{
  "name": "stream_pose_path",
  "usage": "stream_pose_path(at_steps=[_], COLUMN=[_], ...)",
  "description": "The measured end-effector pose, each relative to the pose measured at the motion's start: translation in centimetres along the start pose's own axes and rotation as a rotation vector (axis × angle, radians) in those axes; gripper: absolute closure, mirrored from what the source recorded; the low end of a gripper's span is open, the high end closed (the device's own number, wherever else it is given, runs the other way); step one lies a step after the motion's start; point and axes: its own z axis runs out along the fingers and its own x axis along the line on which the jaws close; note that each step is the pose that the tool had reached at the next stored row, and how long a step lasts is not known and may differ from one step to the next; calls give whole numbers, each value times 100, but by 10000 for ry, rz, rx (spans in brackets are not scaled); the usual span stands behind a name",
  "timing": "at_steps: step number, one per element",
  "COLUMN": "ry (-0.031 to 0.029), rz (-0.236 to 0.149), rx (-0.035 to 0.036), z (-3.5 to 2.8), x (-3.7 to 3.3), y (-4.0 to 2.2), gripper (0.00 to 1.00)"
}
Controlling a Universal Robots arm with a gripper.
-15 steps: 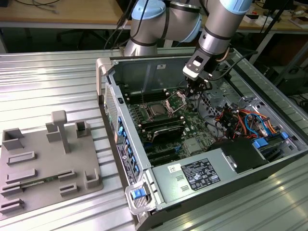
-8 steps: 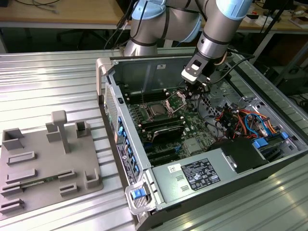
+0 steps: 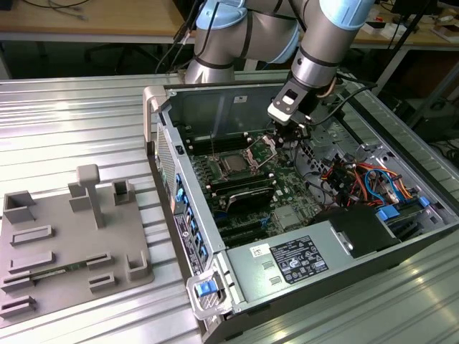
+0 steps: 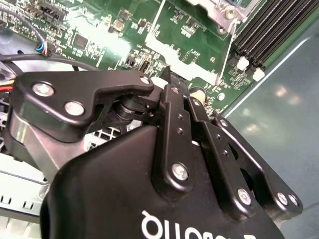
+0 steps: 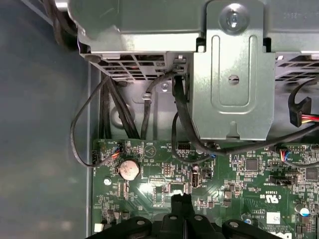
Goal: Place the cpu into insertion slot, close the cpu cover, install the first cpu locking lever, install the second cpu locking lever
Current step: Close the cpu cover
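The ribbed metal desk (image 3: pixel 72 115) carries the case (image 3: pixel 215 107) lying on its side with the open face up, which gives the arm a straight reach down to the board (image 3: pixel 287 186). A grey tray (image 3: pixel 72 244) of moulded holders sits on the desk well apart from the tool, to the exterior view's left, probably as a parking place for parts outside the case. The tool (image 3: pixel 292 136) hangs low over the board. In the first wrist view its fingertips (image 5: pixel 181 200) meet with nothing between them, so it is closed and empty. I judge that a closed tip suits pressing on a plate or lever rather than carrying a chip. The slot (image 3: pixel 220 163) lies near the tool, on the exterior view's left of it, a dark square with a shiny metal surround. The cover (image 3: pixel 262 147) stands between slot and tool, a thin silvery frame with a hollow middle. It seems tilted up on its hinge edge, which leaves the slot open from above. The cpu (image 3: pixel 234 165) rests flat inside the slot, a small square with a dull silvery top face. Whether it is fully seated, and how the levers stand, I cannot tell.
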Motion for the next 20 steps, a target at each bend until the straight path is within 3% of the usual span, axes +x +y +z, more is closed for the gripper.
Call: stream_pose_path(at_steps=[4, 10, 14, 20], ry=[1, 5, 23, 36], rz=[0, -1, 0, 1], rx=[51, 73, 96, 147], z=[0, 1, 1, 3], x=[1, 3, 5, 9], y=[-57, -155, -257, -457], gripper=[89, 89, 89, 89])
